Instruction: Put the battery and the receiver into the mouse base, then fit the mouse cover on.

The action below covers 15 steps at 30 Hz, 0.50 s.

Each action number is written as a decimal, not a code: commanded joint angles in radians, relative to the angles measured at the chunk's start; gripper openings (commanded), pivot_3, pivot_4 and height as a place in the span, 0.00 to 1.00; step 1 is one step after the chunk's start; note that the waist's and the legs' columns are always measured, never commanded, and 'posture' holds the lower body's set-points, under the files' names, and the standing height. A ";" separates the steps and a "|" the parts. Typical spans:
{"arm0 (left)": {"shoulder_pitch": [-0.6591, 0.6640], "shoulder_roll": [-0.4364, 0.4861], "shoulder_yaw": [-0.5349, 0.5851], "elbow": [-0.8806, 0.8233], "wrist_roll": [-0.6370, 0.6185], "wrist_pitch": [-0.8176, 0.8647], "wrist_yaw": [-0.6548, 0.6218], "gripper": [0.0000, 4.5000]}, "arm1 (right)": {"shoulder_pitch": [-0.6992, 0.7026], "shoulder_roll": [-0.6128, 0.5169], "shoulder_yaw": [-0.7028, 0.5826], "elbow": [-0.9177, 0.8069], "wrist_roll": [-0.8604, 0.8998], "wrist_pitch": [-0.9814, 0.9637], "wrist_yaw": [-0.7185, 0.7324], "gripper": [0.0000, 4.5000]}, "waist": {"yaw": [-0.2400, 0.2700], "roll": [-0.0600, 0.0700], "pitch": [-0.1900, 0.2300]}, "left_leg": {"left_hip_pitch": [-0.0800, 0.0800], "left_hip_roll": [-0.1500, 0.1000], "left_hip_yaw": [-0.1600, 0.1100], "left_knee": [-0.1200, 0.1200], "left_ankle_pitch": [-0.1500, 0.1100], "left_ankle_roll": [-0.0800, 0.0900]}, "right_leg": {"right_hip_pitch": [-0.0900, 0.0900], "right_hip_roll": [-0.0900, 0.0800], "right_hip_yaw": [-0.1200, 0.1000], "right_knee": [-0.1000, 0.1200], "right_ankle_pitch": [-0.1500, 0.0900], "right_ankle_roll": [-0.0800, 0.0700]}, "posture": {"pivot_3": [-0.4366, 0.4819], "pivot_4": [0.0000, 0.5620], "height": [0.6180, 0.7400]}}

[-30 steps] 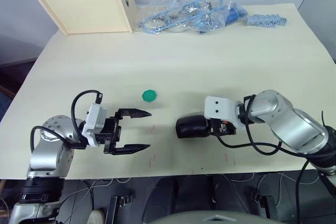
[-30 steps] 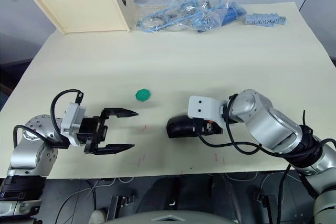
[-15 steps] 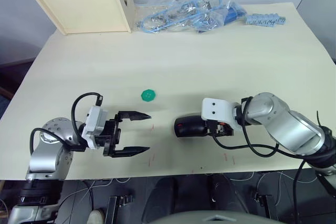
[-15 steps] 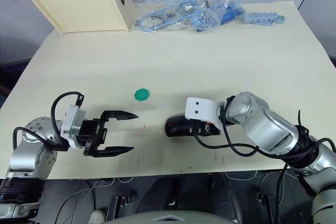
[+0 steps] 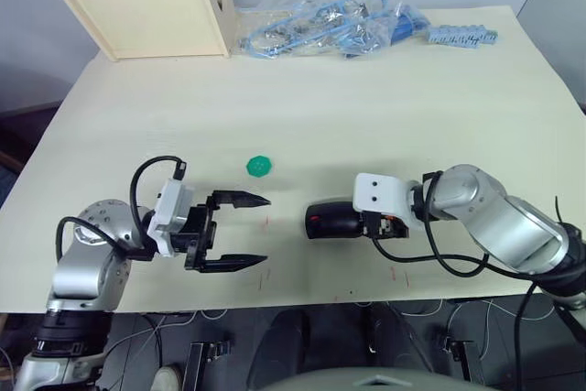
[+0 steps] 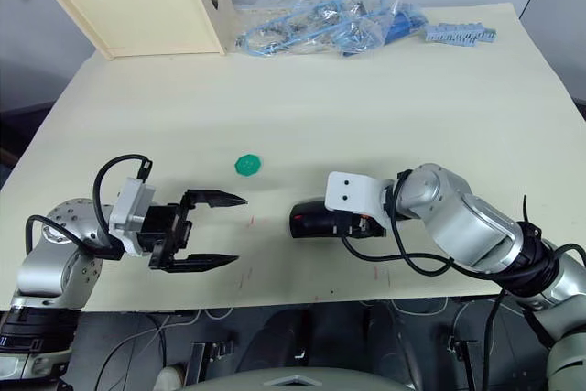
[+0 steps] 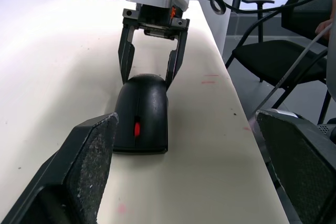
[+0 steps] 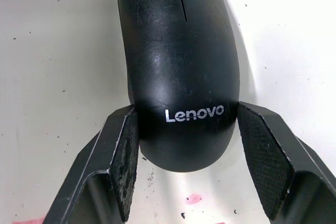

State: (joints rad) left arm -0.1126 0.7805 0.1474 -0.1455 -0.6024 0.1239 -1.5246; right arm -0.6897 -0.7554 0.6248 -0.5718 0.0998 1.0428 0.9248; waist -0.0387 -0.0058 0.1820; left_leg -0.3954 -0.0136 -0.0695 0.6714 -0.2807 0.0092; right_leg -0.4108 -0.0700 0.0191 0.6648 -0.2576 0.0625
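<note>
Mouse: a black mouse (image 5: 331, 222) with its cover (image 8: 176, 61) already seated is seen lying flat on the counter (image 5: 385, 107); a red scroll wheel (image 7: 137, 128) is visible at its front end.
Mouse base: hidden under the cover, so the battery and receiver cannot be checked (presumably inside, judging by the closed shell).
Right gripper (image 8: 184, 156): placed at the rear of the mouse, fingers spread to either side; both pads appear to touch the shell, so the mouse is judged clamped rather than just straddled.
Left gripper (image 5: 240, 231): held wide open ahead of the mouse's front end, well apart from it and aimed along it, probably kept ready to brace it.
Green disc (image 5: 260, 166): left beyond the mouse, toward the left gripper's side, untouched.
Stage: assembly is judged practically finished.
</note>
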 commanded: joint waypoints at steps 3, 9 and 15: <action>-0.001 0.014 0.010 -0.041 -0.026 0.012 0.002 1.00 | 0.028 -0.013 0.008 0.016 -0.012 -0.008 -0.013 0.58 | 0.000 -0.001 0.000 | 0.000 0.000 0.000 0.000 0.000 0.000 | 0.000 0.000 0.000 0.000 0.000 0.000 | 0.48 0.27 1.00; 0.006 0.017 0.014 -0.049 -0.027 0.016 0.002 1.00 | 0.037 -0.008 0.009 0.023 -0.015 -0.037 -0.012 0.58 | 0.000 -0.004 -0.002 | 0.000 0.000 0.000 0.000 0.000 0.000 | 0.000 0.000 0.000 0.000 0.000 0.000 | 0.48 0.27 1.00; 0.017 0.015 0.017 -0.045 -0.026 0.008 -0.002 1.00 | 0.035 -0.002 0.019 0.040 -0.022 -0.068 -0.006 0.58 | -0.001 -0.004 -0.003 | 0.001 0.000 0.000 0.000 0.000 -0.001 | 0.000 0.000 0.000 0.001 0.000 -0.001 | 0.48 0.27 1.00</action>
State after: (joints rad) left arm -0.1013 0.7824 0.1477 -0.1622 -0.6112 0.1414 -1.5214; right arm -0.6696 -0.7571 0.6190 -0.5481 0.0944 0.9764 0.9223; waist -0.0400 -0.0102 0.1793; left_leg -0.3947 -0.0133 -0.0701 0.6716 -0.2803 0.0085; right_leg -0.4107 -0.0696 0.0189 0.6656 -0.2571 0.0617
